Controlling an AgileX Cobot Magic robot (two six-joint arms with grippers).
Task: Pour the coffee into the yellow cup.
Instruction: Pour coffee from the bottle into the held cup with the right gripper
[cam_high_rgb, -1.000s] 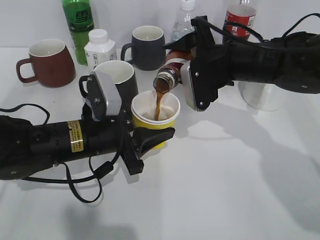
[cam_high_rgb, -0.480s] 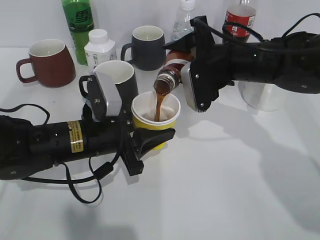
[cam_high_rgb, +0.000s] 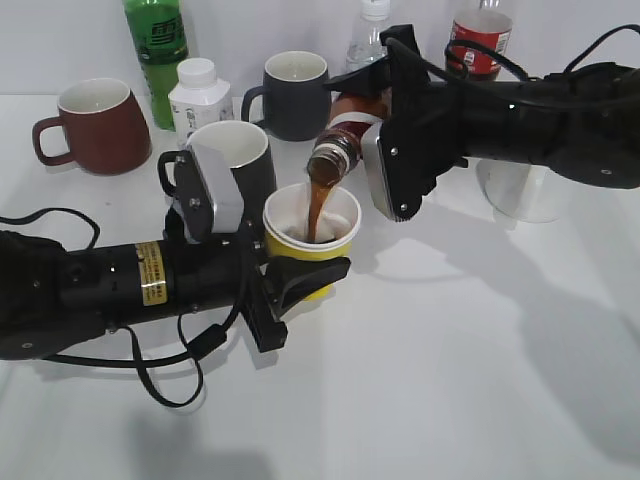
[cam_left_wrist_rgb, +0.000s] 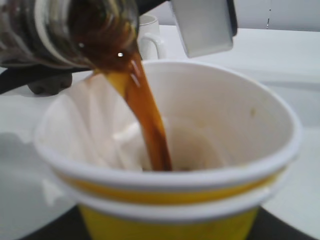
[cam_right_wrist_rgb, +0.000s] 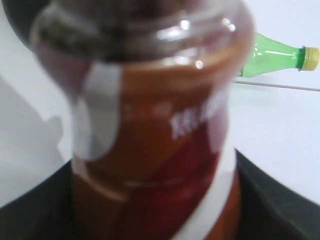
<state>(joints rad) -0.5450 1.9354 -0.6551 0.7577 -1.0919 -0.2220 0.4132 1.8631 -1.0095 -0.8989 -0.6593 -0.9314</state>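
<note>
The yellow cup (cam_high_rgb: 310, 232) stands at the table's middle, and my left gripper (cam_high_rgb: 300, 278) is shut on its lower wall. My right gripper (cam_high_rgb: 375, 125) is shut on the coffee bottle (cam_high_rgb: 340, 140), tilted mouth-down over the cup. A brown stream of coffee (cam_high_rgb: 315, 212) runs from the mouth into the cup. The left wrist view shows the cup's white inside (cam_left_wrist_rgb: 220, 130), the stream (cam_left_wrist_rgb: 150, 125) and the bottle mouth (cam_left_wrist_rgb: 95, 30) above the rim. The right wrist view is filled by the brown-and-red bottle (cam_right_wrist_rgb: 150, 150).
A dark grey mug (cam_high_rgb: 240, 160) stands right behind the cup, another grey mug (cam_high_rgb: 295, 95) further back. A dark red mug (cam_high_rgb: 95, 125), a green bottle (cam_high_rgb: 157, 50), a white jar (cam_high_rgb: 198, 95), a clear bottle (cam_high_rgb: 372, 30), a cola bottle (cam_high_rgb: 478, 35) and a white mug (cam_high_rgb: 520, 190) stand along the back.
My right gripper has tipped the coffee bottle slightly further. The stream keeps running into the cup. The left arm has not moved.
</note>
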